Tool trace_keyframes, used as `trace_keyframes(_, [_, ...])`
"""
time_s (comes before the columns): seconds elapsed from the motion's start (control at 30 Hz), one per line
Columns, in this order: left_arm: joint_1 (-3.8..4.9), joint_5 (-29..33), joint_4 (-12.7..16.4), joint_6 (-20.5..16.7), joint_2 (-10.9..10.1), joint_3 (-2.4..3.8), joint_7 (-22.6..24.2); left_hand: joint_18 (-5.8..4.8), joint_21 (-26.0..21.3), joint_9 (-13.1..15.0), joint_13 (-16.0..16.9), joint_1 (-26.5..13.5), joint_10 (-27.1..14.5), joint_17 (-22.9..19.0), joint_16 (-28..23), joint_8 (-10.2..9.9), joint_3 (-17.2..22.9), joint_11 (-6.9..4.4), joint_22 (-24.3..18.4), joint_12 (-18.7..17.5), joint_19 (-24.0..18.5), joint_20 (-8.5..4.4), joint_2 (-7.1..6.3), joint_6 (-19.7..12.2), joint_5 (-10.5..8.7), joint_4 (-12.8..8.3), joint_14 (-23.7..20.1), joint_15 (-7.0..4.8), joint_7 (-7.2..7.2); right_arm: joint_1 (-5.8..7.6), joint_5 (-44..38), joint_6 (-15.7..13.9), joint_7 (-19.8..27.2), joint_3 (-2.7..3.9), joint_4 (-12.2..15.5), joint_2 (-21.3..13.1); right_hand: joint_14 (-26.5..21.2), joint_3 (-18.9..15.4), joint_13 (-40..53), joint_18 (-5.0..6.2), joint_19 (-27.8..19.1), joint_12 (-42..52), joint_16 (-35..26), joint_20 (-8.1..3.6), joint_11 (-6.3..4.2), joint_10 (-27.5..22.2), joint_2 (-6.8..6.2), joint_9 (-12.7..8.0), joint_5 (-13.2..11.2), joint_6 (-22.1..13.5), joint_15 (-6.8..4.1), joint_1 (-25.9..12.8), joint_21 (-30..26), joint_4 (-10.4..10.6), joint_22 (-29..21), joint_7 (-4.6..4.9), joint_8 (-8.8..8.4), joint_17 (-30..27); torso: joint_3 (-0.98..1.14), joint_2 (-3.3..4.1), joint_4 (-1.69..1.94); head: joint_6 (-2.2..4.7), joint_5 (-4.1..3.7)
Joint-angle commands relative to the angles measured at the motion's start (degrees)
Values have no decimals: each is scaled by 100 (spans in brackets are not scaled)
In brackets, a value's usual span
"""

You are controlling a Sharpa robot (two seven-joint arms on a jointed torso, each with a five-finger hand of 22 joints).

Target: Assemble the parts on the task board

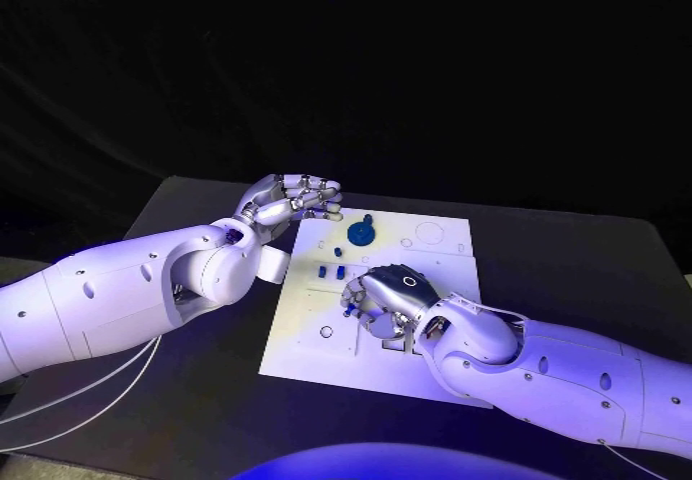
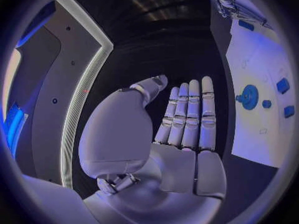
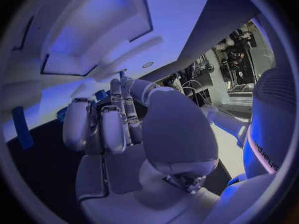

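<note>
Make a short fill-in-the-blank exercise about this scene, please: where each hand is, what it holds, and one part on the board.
1. The task board is a plate of ______ colour.
2. The left hand is off the board's far corner, fingers straight, and holds ______.
3. The right hand is low over the ______ of the board.
4. The round part near the board's far edge is ______ in colour.

Missing words: white; nothing; middle; blue

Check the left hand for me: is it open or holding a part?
Open. The left hand holds nothing; its fingers lie straight, side by side, with the palm bare, off the edge of the task board.
</note>
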Motion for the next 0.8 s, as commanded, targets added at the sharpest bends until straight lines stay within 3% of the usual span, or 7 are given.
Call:
trace_keyframes(0.03, [2,-5,8,20,5,5,2,4,-25,-8,7,46,-8,7,-38,-16,-7,37,-10,-25,40,14,7,-6,14,-20,3,26,36,-21,-22,34,66,-5,-19,24,126,18,10,-68,37,-2,-36,11,-123,83,1,8,13,31,-31,-53,16,2,464,0,22,-1,-4,4,-5,-20,11])
trace_keyframes(0.47, [3,-6,3,29,-3,5,-14,4,-25,-8,7,46,-8,7,-38,-16,-7,37,-10,-25,40,14,7,-6,14,-20,3,26,36,-43,6,132,75,-21,-72,84,126,16,12,-67,34,-3,-36,11,-123,83,2,11,12,31,-30,-62,10,2,462,0,21,-1,-4,-2,-6,-52,20])
trace_keyframes(0.8, [3,-7,5,32,-6,5,-29,4,-25,-8,7,46,-8,7,-38,-16,-7,37,-10,-25,40,14,7,-6,14,-20,3,26,36,-49,-84,456,-8,-34,-122,142,122,-24,18,-54,-1,-27,-47,16,-116,55,-14,21,-46,9,-24,-124,-45,1,435,4,5,-23,-8,-4,-3,-61,12])
